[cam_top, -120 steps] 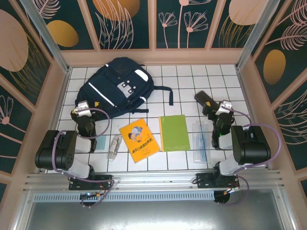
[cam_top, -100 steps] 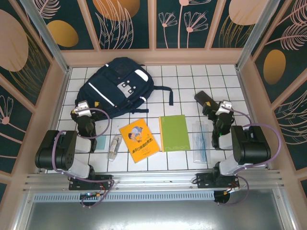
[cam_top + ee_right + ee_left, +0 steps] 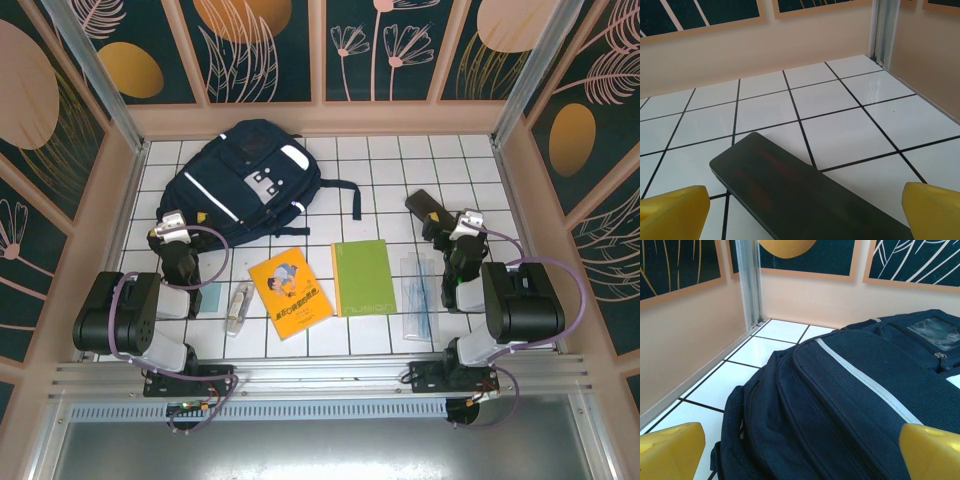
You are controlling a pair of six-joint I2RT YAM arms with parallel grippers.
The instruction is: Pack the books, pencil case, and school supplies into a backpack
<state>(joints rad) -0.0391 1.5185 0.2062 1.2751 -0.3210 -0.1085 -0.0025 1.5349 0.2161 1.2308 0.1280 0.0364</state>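
Observation:
The navy backpack [image 3: 245, 180] lies closed at the back left of the tiled table, its zipped edge [image 3: 840, 405] close in front of my left gripper [image 3: 168, 232]. That gripper's yellow fingertips [image 3: 670, 450] stand wide apart and open, with nothing held. The orange-yellow book [image 3: 290, 293] and the green book [image 3: 363, 277] lie flat side by side at the front middle. The black pencil case [image 3: 425, 208] lies at the right, just ahead of my open right gripper [image 3: 447, 228]; the case [image 3: 800, 200] runs between its spread fingertips [image 3: 932, 210]. A clear sleeve [image 3: 415, 295], a small tube packet [image 3: 238, 305] and a pale-teal card [image 3: 210, 297] lie near the front.
Peach walls [image 3: 320, 118] close in the table on three sides, with a metal post [image 3: 749, 285] in the back-left corner. A dark backpack strap [image 3: 345, 190] trails right across the tiles. Bare white tiles [image 3: 850, 100] stretch behind the pencil case.

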